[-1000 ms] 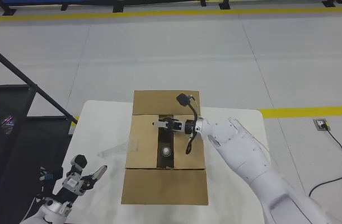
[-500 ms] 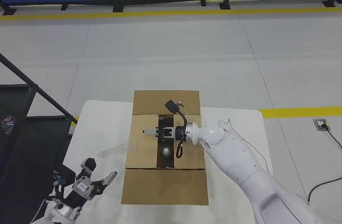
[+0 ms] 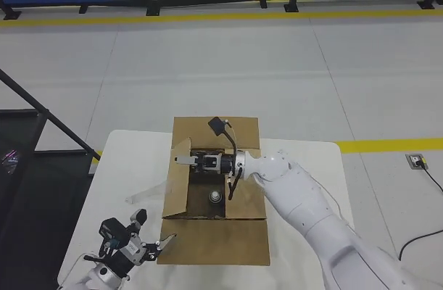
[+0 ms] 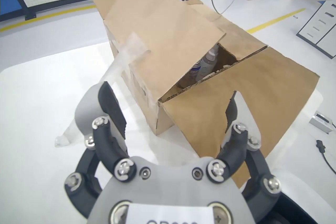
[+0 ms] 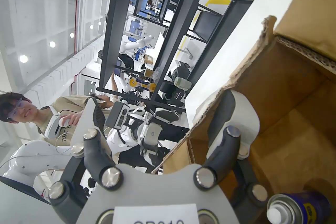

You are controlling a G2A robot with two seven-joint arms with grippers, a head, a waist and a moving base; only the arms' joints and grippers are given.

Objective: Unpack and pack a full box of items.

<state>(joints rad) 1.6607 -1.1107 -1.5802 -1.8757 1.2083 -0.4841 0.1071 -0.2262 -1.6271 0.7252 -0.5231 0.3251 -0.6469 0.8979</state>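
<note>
Box (image 3: 214, 243) sits mid-worktop (image 3: 134, 167), inner flaps part-raised. My right pincer (image 5: 160, 101) is wide and straddles the left flap (image 3: 179, 185), unclamped. The flap may slip off and fall shut, or pushing may drag the box. Left pincer (image 4: 170, 90) is wide and empty near the box's corner.

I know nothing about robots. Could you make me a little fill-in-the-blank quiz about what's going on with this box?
1. The cardboard box stands on a ____ table.
2. The right gripper is at the box's raised side ____.
3. The left gripper, fingers ____, hovers near the box, holding nothing.
4. Inside the box stands a spray can coloured ____.

Missing words: white; flap; open; blue.
</note>
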